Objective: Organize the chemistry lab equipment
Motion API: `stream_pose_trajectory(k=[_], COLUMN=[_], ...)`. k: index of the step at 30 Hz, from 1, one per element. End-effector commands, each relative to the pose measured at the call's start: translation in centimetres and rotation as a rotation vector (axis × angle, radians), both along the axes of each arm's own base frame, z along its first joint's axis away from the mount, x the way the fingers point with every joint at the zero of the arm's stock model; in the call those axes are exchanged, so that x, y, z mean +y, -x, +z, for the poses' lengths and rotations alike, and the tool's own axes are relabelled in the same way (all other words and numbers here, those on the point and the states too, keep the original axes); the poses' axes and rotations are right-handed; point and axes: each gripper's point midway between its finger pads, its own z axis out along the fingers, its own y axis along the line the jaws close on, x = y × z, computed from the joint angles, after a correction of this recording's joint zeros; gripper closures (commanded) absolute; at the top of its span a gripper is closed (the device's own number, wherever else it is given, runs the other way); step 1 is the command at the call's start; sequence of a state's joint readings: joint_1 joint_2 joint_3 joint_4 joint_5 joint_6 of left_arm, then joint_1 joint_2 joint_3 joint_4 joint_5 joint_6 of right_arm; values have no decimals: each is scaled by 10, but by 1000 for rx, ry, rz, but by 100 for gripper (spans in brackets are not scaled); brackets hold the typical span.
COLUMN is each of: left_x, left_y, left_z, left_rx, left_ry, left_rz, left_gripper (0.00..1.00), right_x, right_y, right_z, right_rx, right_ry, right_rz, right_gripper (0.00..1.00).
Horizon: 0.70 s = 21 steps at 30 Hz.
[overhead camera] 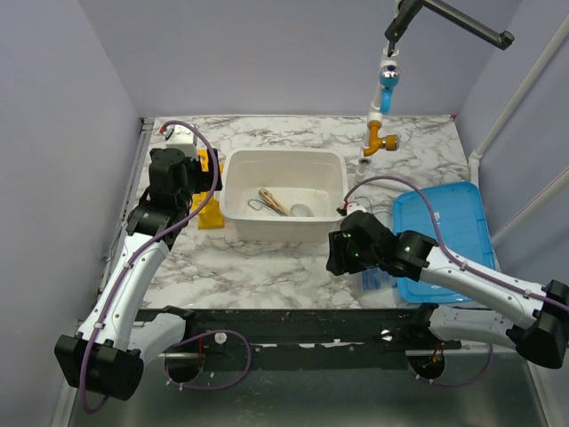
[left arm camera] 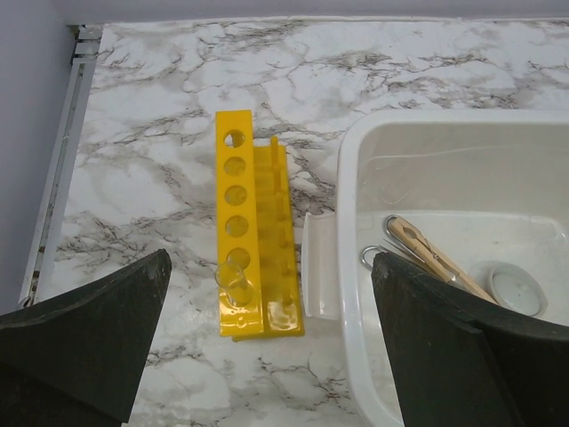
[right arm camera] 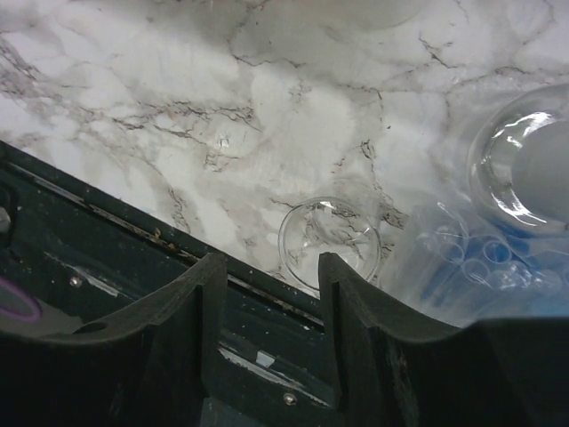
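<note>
One round clear glass dish [right arm camera: 329,242] was recorded only at right wrist, beside the blue-filled plastic bag [right arm camera: 480,267]; right gripper [right arm camera: 271,260] was narrowly parted, left gripper [left arm camera: 271,260] spread wide.

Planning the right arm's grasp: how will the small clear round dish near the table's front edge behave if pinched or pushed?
The clear dish looks thin-walled and glossy, so probably light, slick and breakable. Being shallow and round, it would likely slide rather than tip. It sits near the table's front edge, so a push that way might drop it.
</note>
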<state>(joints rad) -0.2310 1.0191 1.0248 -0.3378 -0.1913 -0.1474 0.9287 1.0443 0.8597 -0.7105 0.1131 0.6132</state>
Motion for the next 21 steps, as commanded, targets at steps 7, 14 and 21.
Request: stream_pose_trajectory(k=[7, 14, 21], left_x=[-3, -3, -4], left_y=[0, -1, -1], left_z=[3, 2, 1], left_rx=[-10, -6, -3], left_ry=[19, 21, 23], left_rz=[-13, -13, -15], left_gripper=[1, 1, 1], right_x=[8, 5, 6], right_y=[-7, -2, -1], right_z=[-48, -73, -89], right_rx=[-20, 8, 2], right_ry=[162, 221, 285], right_rz=[2, 1, 7], right_gripper=[51, 55, 66])
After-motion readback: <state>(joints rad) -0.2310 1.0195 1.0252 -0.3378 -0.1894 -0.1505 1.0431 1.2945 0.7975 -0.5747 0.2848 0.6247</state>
